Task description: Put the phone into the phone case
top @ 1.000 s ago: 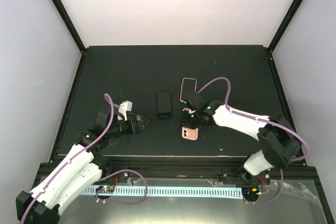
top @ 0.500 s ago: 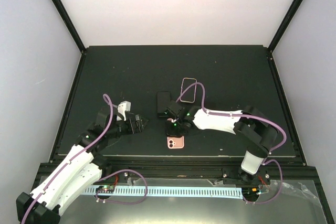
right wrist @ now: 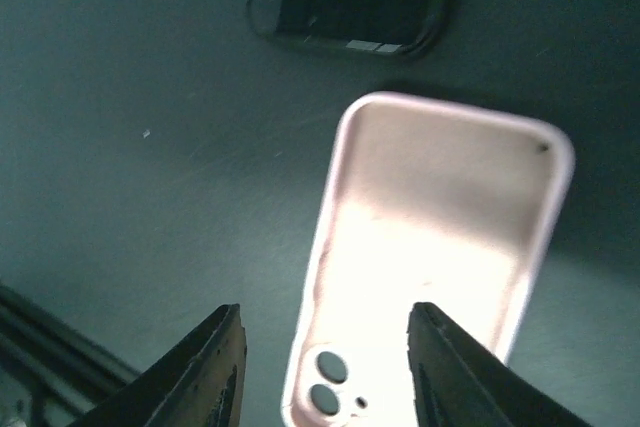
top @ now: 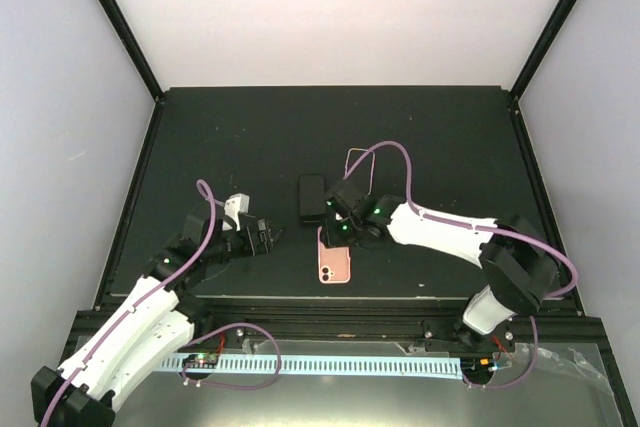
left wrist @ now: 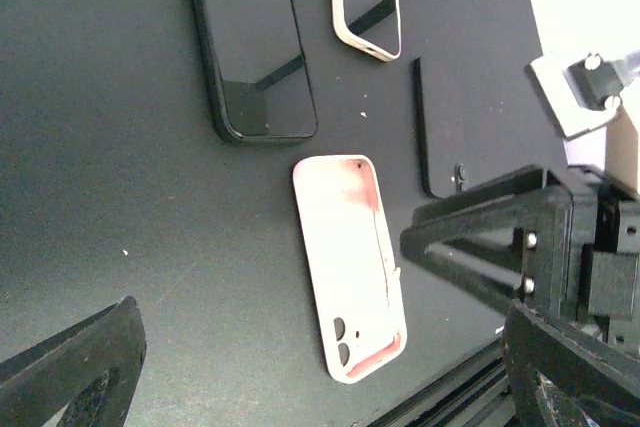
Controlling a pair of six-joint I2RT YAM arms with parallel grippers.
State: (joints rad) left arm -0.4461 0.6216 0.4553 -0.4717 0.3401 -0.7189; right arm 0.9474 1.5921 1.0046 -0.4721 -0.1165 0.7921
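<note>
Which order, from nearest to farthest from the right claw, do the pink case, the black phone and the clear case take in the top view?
1. The pink case, just below the right claw, on the near side.
2. The black phone, to the claw's left and farther back.
3. The clear case, farthest back, partly covered from view.

A lab test cell: black tabletop (top: 250,127) boxed by plain white panels (top: 340,7) and black frame struts (top: 117,22).

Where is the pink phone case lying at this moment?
In the top view, the pink phone case lies near the table's front edge, just in front of the black phone, its far end under the right claw.
</note>
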